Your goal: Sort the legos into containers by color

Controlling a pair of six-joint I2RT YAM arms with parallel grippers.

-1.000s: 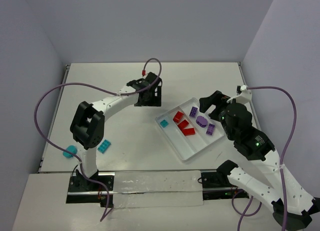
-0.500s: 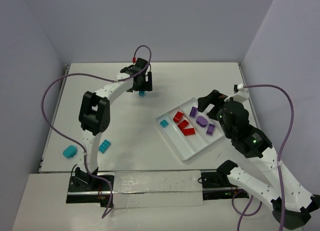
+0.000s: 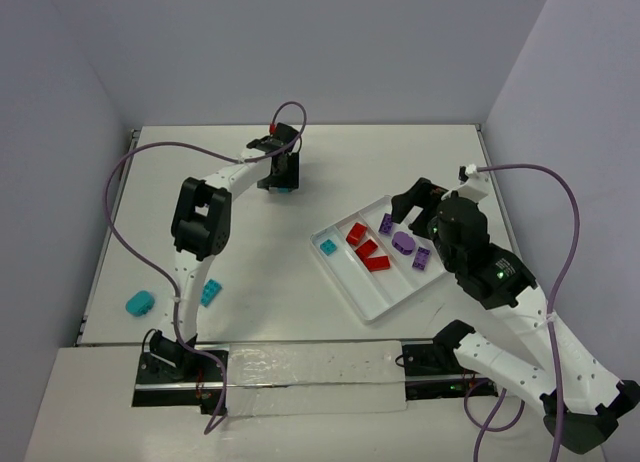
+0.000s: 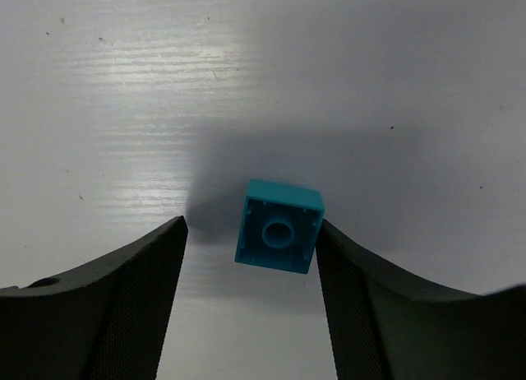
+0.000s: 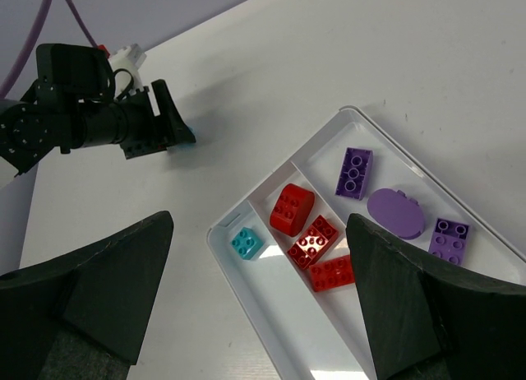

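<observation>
A square teal lego (image 4: pixel 279 236) lies on the white table (image 4: pixel 123 84) with its hollow underside up, between the fingers of the left gripper (image 4: pixel 251 226). The jaws stand apart around it: the finger (image 4: pixel 362 314) on the camera's right is at the brick's edge, and a gap shows on the other side. Well off to that gripper's side sits the white tray (image 5: pixel 279 351). Its compartment nearest the left gripper holds one small teal brick (image 5: pixel 246 243), the middle one three red bricks (image 5: pixel 312 242), and the farthest three purple pieces (image 5: pixel 354 173), one of them rounded. The right gripper (image 5: pixel 259 222) hangs above the tray, jaws spread wide with nothing between them. Near the left arm's base, far behind its gripper, a rounded teal piece (image 3: pixel 139 303) and a flat teal brick (image 3: pixel 209 293) lie loose on the table.
</observation>
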